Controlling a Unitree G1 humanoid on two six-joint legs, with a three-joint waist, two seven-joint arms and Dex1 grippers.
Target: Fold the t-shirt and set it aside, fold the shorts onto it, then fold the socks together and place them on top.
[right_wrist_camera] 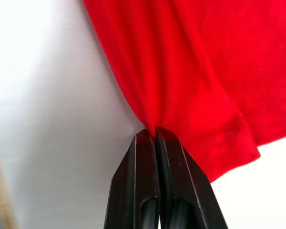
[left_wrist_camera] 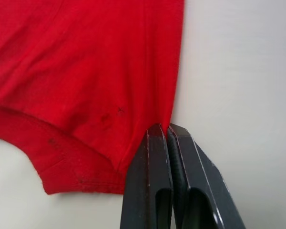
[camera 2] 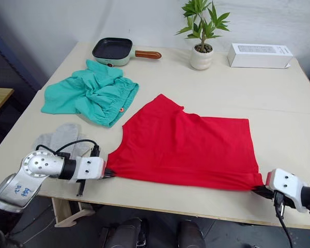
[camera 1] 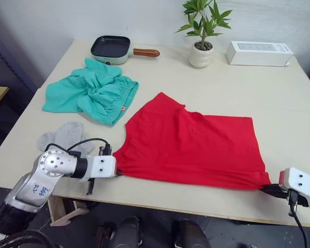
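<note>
The left gripper (left_wrist_camera: 166, 130) is clenched on the near edge of the t-shirt (camera 1: 191, 142), and the right gripper (right_wrist_camera: 155, 132) pinches its opposite corner. The shorts (camera 1: 90, 92) and socks (camera 1: 66, 134) lie beyond the left gripper.

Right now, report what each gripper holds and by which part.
Left gripper pinches the t-shirt at its near left corner; right gripper pinches its near right corner.

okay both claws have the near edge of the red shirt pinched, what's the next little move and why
Probably move both claws together and drag the t-shirt toward the near edge of the table. The left claw and right claw are each shut on a near corner of the t-shirt, which is already folded in half lengthwise, so the first fold is made.
</note>
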